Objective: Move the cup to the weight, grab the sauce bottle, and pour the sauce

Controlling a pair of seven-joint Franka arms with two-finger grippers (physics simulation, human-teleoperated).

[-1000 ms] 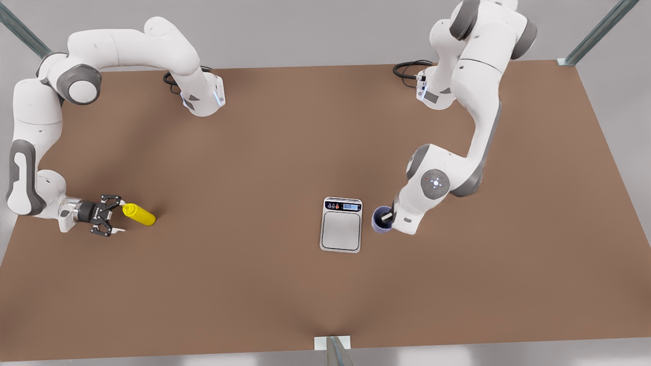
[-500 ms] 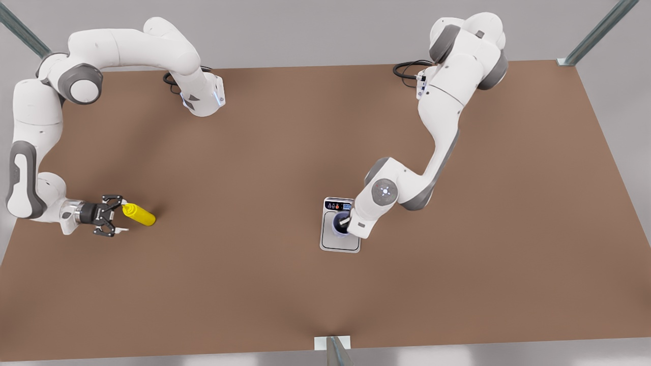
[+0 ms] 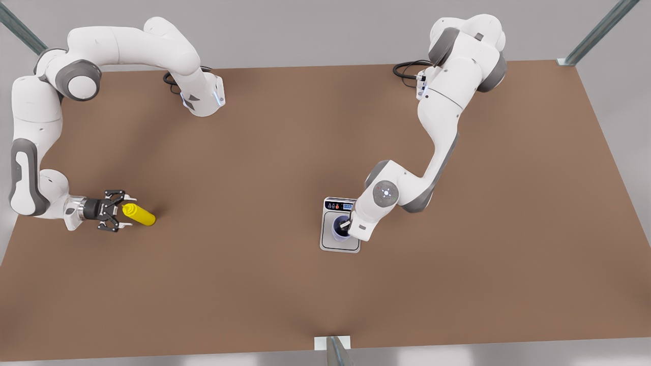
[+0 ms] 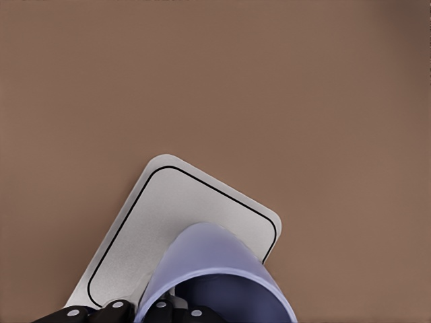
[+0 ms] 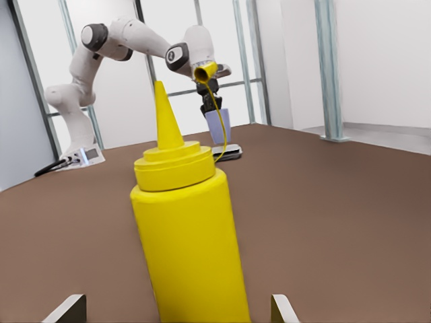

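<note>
The lavender cup is over the plate of the weight, a white-and-silver scale; I cannot tell whether it touches. My left gripper is shut on the cup's rim, on the front view's right. The left wrist view has the cup in front of the weight's plate. The yellow sauce bottle stands upright on the table at the front view's left. My right gripper is open at the bottle's side, with its fingertips flanking the sauce bottle.
The brown table is bare around both spots. The arm bases and their cables sit along the far edge. A metal post stands at the near edge. In the right wrist view, the other arm holds the cup far behind the bottle.
My left gripper carried the cup from beside the weight to over its plate, then held nearly still. My right gripper turned and closed in on the sauce bottle, fingers now flanking it.
</note>
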